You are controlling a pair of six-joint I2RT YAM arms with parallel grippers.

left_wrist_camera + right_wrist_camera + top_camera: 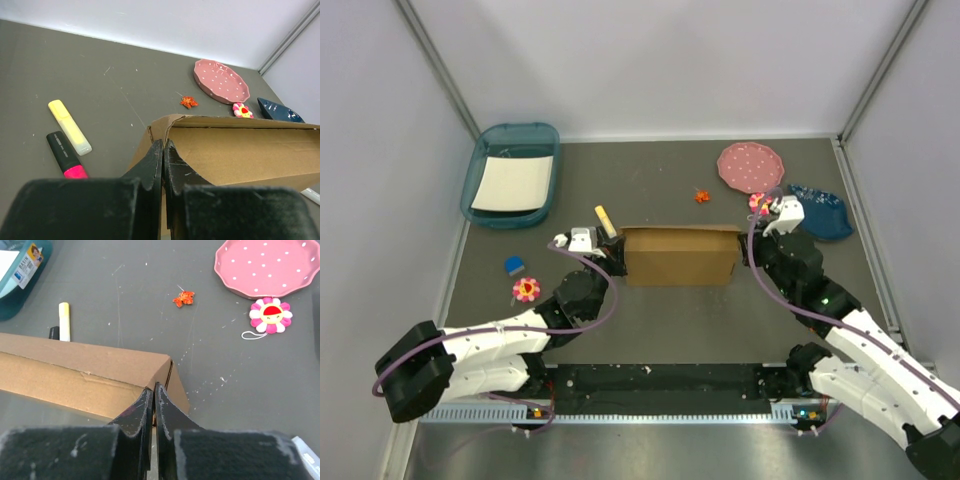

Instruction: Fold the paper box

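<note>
The paper box [680,256] is plain brown cardboard, standing as a low rectangular shape in the middle of the table. My left gripper [616,250] is shut on the box's left end wall; in the left wrist view the jaws [164,147] pinch the thin cardboard edge, with the box's inner face [240,155] to the right. My right gripper [744,250] is shut on the box's right end; in the right wrist view the jaws [153,390] pinch the corner edge of the box [85,370].
A teal tray [485,180] with white paper stands at the back left. A pink plate [751,166], a dark blue dish [823,212], flower toys [526,290] [758,202], a blue item [514,265], an orange piece [701,196] and a yellow marker [605,218] lie around.
</note>
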